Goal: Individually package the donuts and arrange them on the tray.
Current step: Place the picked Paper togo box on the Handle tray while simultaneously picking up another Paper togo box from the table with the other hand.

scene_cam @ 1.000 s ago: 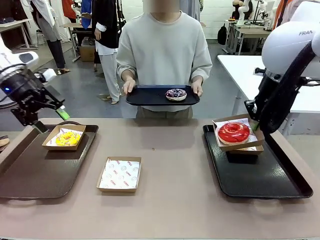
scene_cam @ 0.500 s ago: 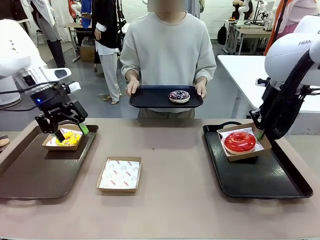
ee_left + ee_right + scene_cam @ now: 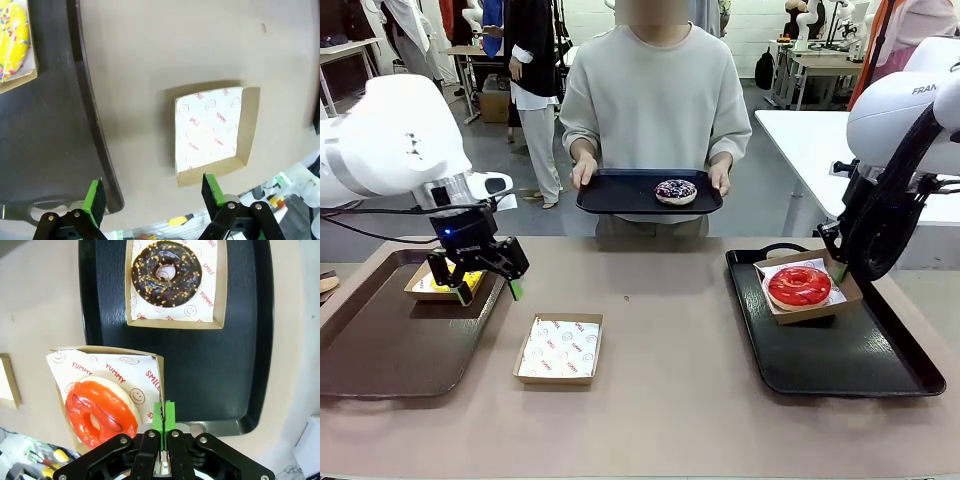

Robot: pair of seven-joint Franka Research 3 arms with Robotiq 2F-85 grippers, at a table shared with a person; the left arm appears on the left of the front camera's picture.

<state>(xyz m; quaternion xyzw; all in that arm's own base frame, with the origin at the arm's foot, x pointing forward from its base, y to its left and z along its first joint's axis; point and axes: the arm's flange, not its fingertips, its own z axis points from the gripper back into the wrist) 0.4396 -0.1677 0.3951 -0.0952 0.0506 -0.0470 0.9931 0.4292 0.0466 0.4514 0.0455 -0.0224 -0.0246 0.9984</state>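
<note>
My left gripper (image 3: 483, 281) hangs open over the right rim of the brown tray (image 3: 380, 350). Behind it, partly hidden, is the yellow sprinkled donut (image 3: 448, 284) in its cardboard box. In the left wrist view, an empty paper-lined box (image 3: 212, 132) lies just ahead of the open left gripper (image 3: 155, 195), with the yellow donut (image 3: 12, 40) at top left. My right gripper (image 3: 163, 421) is shut on the wall of the box holding the glossy red donut (image 3: 102, 412), low over the black tray (image 3: 840, 360). A boxed chocolate donut (image 3: 166, 272) lies farther along that tray. The red donut (image 3: 800, 285) sits tilted in its box.
Across the table a person holds a dark tray (image 3: 620, 192) with a sprinkled dark donut (image 3: 675, 191) on it. The empty box (image 3: 558, 348) lies on the bare tabletop between the two trays. The near half of the black tray is free.
My left arm swung in from the far left, over the yellow donut's box, to the brown tray's right rim. The right gripper lowered the red donut's box toward the black tray.
</note>
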